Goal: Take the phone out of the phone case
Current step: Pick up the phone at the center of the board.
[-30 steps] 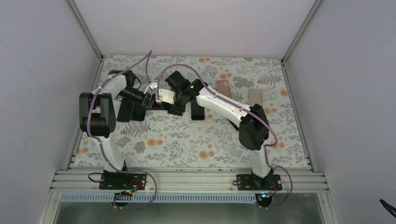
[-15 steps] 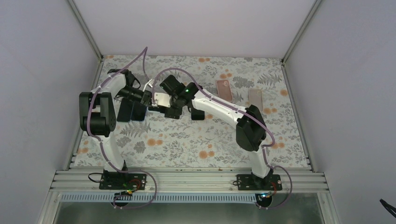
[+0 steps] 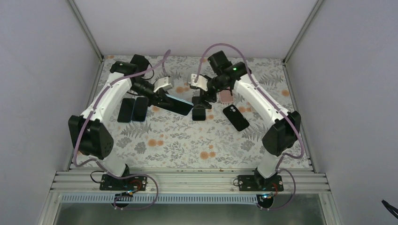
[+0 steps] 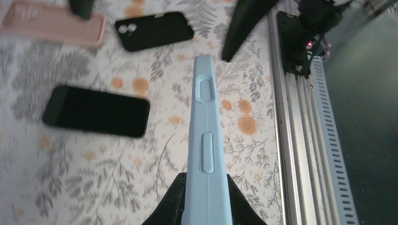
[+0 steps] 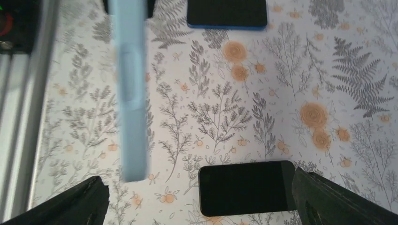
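Note:
My left gripper (image 4: 206,187) is shut on a light blue phone case (image 4: 205,117), seen edge-on with its side buttons up. From above the case (image 3: 177,104) hangs over the mat's middle with a dark face showing; I cannot tell whether the phone sits inside it. My right gripper (image 5: 202,201) is open wide, with nothing between its fingers. A bare black phone (image 5: 246,186) lies flat on the mat under it. In the top view the right gripper (image 3: 202,96) hovers just right of the held case, apart from it.
Two dark phones (image 3: 132,109) lie side by side at the left. A black phone (image 3: 235,117) and a pink case (image 3: 226,96) lie to the right. A black case with camera holes (image 4: 155,30) shows in the left wrist view. The metal rail (image 3: 187,180) runs along the near edge.
The left gripper shut on the blue case and the right one opened. The arms, close together at the centre before, drew apart; the right arm swung back and to the right.

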